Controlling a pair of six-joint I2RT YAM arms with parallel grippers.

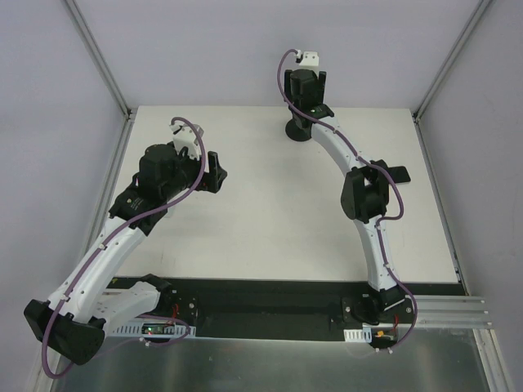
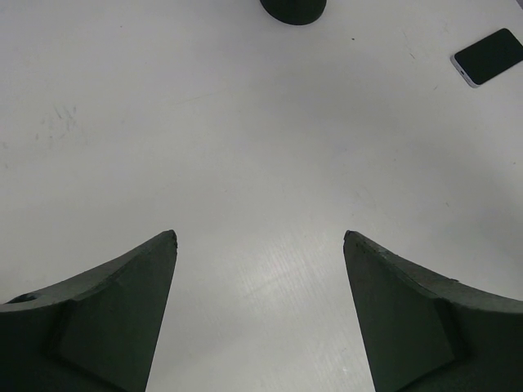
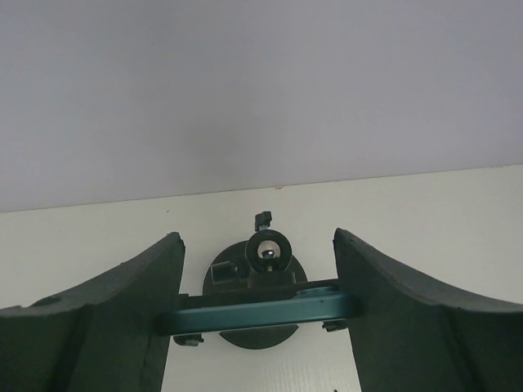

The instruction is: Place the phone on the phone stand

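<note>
My right gripper is shut on a thin phone with a teal edge, held level by its two long sides. It hovers right over the black phone stand, whose round base and clamp feet show beneath it. I cannot tell if the phone touches the cradle. In the top view the right gripper is at the far middle above the stand. My left gripper is open and empty over bare table, also seen in the top view. A second phone, black, lies flat on the table.
The black phone also shows by the right arm's elbow. The stand's base sits at the top edge of the left wrist view. Grey walls close the table at the back and sides.
</note>
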